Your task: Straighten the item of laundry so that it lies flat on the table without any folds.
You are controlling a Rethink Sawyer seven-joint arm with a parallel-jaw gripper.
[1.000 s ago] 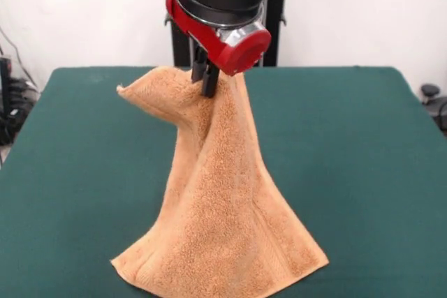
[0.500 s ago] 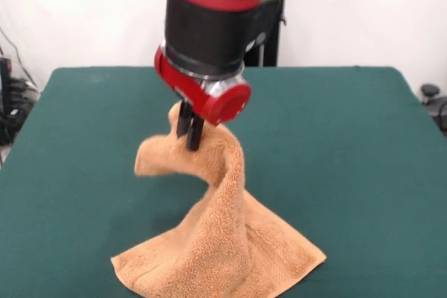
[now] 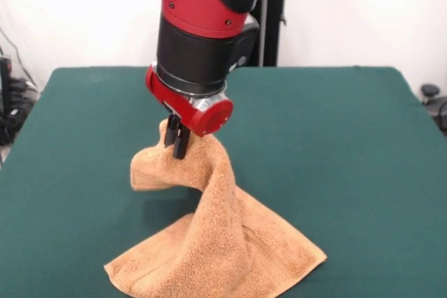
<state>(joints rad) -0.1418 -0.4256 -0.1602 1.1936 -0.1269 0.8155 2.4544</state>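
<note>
One orange-tan towel (image 3: 223, 235), hanging from the jaws and spreading out below them. One dark green worktop (image 3: 349, 144) under the jaws. One red and black arm (image 3: 202, 26) above the jaws, ending in one gripper (image 3: 176, 141) (its two dark fingers (image 3: 181, 143) pinch a peak of the cloth).

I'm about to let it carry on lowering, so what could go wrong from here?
The gripper pinches the towel at one high point, and a loose flap hangs to the side of it. Lowered straight down, that flap could tuck under and leave a fold. The part below the grip is twisted, so it may land bunched. The towel's near edge lies close to the table edge, so a pull that way could drag it off.
</note>
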